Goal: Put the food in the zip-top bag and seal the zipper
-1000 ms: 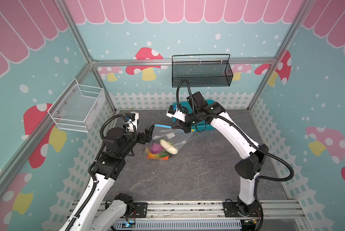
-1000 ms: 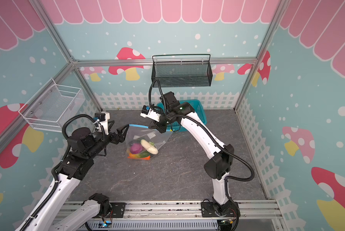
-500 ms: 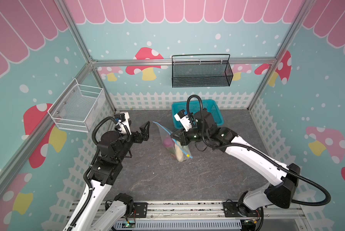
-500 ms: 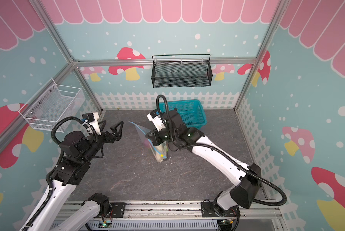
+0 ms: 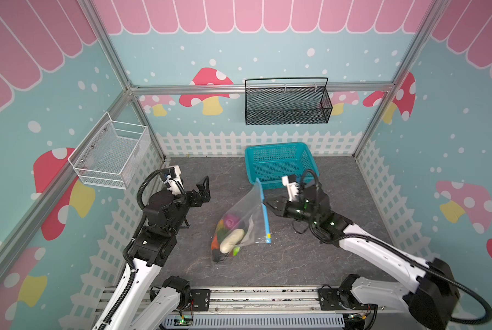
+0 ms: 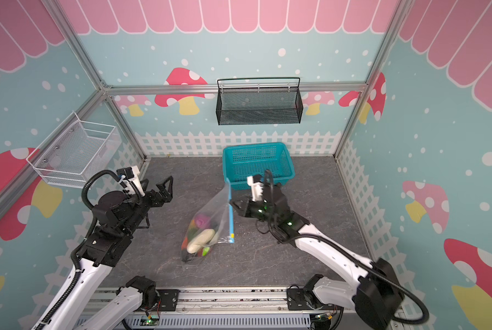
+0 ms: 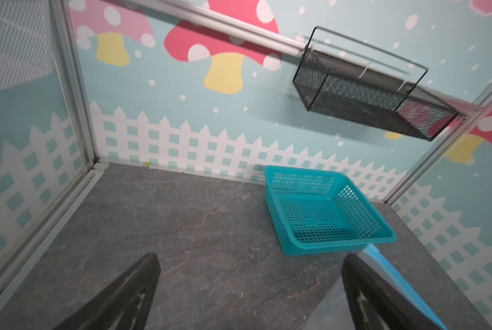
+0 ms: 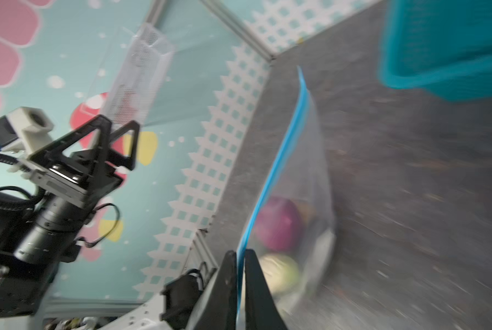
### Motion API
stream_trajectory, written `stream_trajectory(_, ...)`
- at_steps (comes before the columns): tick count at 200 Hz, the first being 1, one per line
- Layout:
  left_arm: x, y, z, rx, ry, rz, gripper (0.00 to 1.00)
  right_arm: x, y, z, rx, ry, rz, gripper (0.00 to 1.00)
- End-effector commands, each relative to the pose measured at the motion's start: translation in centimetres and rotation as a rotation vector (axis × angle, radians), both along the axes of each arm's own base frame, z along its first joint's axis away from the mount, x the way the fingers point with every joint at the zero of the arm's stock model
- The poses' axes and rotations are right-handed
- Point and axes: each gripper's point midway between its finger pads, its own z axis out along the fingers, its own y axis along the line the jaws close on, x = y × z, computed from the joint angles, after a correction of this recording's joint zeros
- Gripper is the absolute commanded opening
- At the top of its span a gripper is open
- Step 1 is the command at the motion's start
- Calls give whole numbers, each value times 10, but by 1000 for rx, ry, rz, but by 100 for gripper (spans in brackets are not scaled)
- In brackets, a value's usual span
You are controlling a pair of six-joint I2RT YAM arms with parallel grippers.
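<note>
The clear bag [image 5: 249,207] hangs above mid-table [image 5: 296,257], toy vegetables [image 5: 231,233] inside, with its blue zipper [image 5: 265,220] along the right edge. The right gripper [image 5: 267,203] straddles that strip with narrow jaws, holding the bag up. The left gripper [image 5: 204,191] is spread wide, well apart from the bag. A teal basket [image 5: 276,145] sits just beyond.

High top views and close right wrist view share the zip-top bag [image 5: 247,214].

Bag [image 5: 245,211] clear, zipper [image 5: 264,217] light blue, slider [image 5: 268,235] yellow; onion [image 5: 231,220] purple, radish [image 5: 232,241] white; basket [image 5: 276,145] teal lattice; tabletop [image 5: 296,257] grey, marbled.
</note>
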Motion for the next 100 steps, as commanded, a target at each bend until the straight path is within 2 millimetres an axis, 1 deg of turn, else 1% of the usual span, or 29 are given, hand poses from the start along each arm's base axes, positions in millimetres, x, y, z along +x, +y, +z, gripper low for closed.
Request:
stream_trajectory(1,-3,24,-67,45,111,129,99,-8,-67,-56,-126,-63,-166,51)
stream_trajectory(5,-5,31,-78,53,119,167,99,-8,-83,-67,-173,-94,-222,64)
stream_trajectory(9,-5,40,-89,65,126,217,99,-6,-97,-74,-227,-148,-267,72)
stream_trajectory(14,-6,49,-106,100,137,264,99,-3,-111,-79,-303,-244,-312,79)
stream_trajectory(21,-4,53,-127,171,128,274,99,4,-135,-75,-406,-378,-424,90)
stream_trajectory(24,-3,54,-135,198,120,274,99,7,-144,-73,-443,-427,-471,92)
stream_trajectory(25,-3,55,-140,207,127,272,99,7,-147,-73,-456,-443,-485,93)
stream_trajectory(30,0,53,-150,225,111,247,99,10,-160,-68,-505,-526,-552,94)
stream_trajectory(34,3,52,-155,213,110,219,99,13,-167,-57,-530,-589,-601,96)
stream_trajectory(37,5,52,-156,195,113,205,99,13,-171,-61,-566,-614,-612,97)
stream_trajectory(43,13,55,-163,191,141,210,99,18,-174,-54,-633,-669,-623,99)
stream_trajectory(45,16,56,-166,204,155,211,99,20,-175,-54,-664,-681,-621,100)
stream_trajectory(47,19,56,-169,217,167,212,99,22,-178,-58,-712,-679,-623,100)
stream_trajectory(50,24,56,-175,246,184,207,99,30,-183,-48,-731,-677,-664,99)
stream_trajectory(55,32,57,-185,280,210,212,99,38,-193,-47,-769,-642,-712,99)
stream_trajectory(60,38,57,-195,291,239,214,100,47,-191,-50,-831,-647,-673,99)
stream_trajectory(63,42,62,-199,298,247,244,99,52,-192,-50,-869,-655,-660,99)
stream_trajectory(65,44,63,-200,301,245,251,99,54,-195,-53,-897,-645,-661,99)
stream_trajectory(66,45,63,-202,304,253,252,99,56,-195,-51,-904,-647,-664,99)
stream_trajectory(70,49,65,-206,306,288,257,99,61,-198,-53,-948,-639,-666,100)
stream_trajectory(79,60,66,-204,333,273,261,99,68,-203,-56,-1037,-661,-652,100)
stream_trajectory(85,61,67,-204,333,267,264,100,69,-216,-66,-1103,-650,-682,99)
stream_trajectory(87,61,66,-202,334,258,255,100,68,-221,-70,-1109,-641,-693,99)
stream_trajectory(92,63,65,-199,335,228,241,100,68,-226,-76,-1103,-634,-687,99)
stream_trajectory(93,64,63,-198,331,219,228,100,69,-228,-81,-1099,-626,-679,99)
stream_trajectory(100,66,61,-198,321,207,208,100,68,-239,-95,-1073,-596,-674,100)
